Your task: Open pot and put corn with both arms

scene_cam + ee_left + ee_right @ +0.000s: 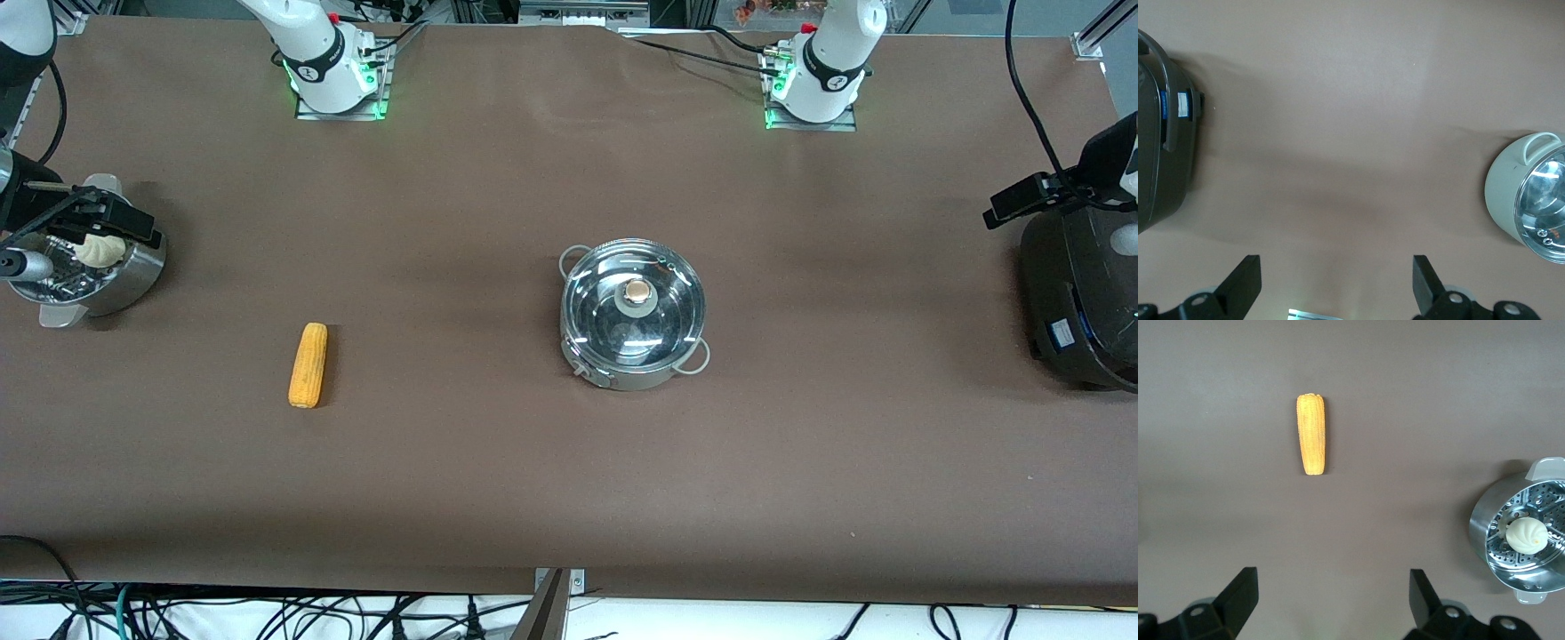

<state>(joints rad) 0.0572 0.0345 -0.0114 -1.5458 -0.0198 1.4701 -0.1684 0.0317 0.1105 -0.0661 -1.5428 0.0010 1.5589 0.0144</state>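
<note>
pot (pixel 633 313) mid-table, glass lid (pixel 633 302) on. corn (pixel 308 364) lies on table toward right arm's end, well apart from pot. left gripper (pixel 1337 283) over cooker (pixel 1080 293), fingers spread, empty. right gripper (pixel 1333 600) over steamer (pixel 89 267) with bun (pixel 98 252), fingers spread, empty.

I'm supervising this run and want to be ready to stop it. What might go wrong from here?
1. The glass lid is still on the pot; its small round knob may slip from the fingers.
2. The corn lies loose on the table and may roll when pinched.
3. The right gripper hangs open over the steamer with its bun, the left gripper open by the black cooker; either arm might clip them.
</note>
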